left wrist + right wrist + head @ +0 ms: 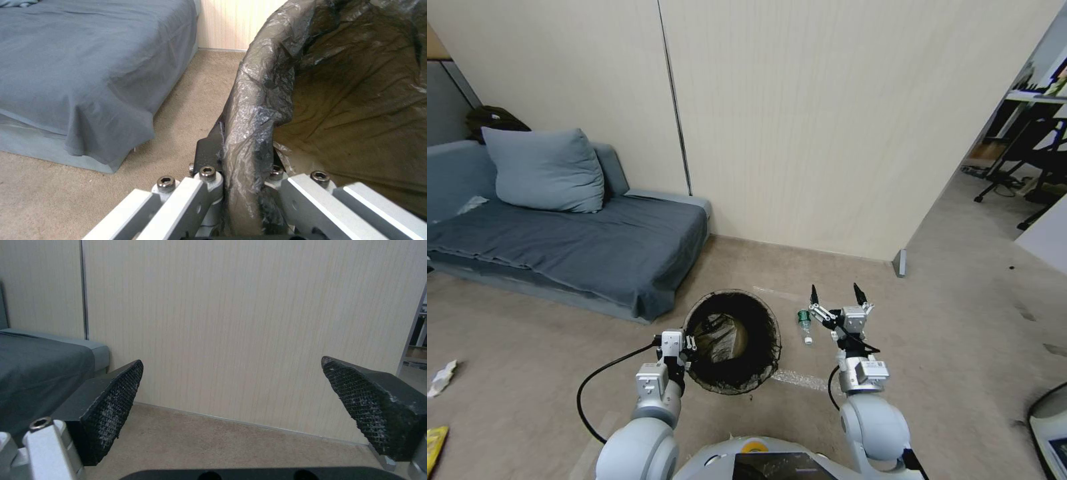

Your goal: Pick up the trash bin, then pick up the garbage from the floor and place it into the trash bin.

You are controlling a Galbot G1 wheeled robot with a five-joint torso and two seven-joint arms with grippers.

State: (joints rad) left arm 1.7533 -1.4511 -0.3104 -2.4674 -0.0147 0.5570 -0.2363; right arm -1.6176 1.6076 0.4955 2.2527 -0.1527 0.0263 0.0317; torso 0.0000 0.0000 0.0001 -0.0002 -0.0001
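From my head camera, my left gripper (688, 345) is clamped on the near left rim of the trash bin (734, 341), which hangs tilted with its dark-lined mouth facing up toward me; my right gripper (836, 297) is raised with its fingers spread wide, and a small bottle (806, 326) lies on the carpet just beside it, between it and the bin. At my left wrist, the liner bag (262, 100) over the rim is pinched between my fingers. At my right wrist, both pads (113, 406) stand apart, facing the wall (231, 323).
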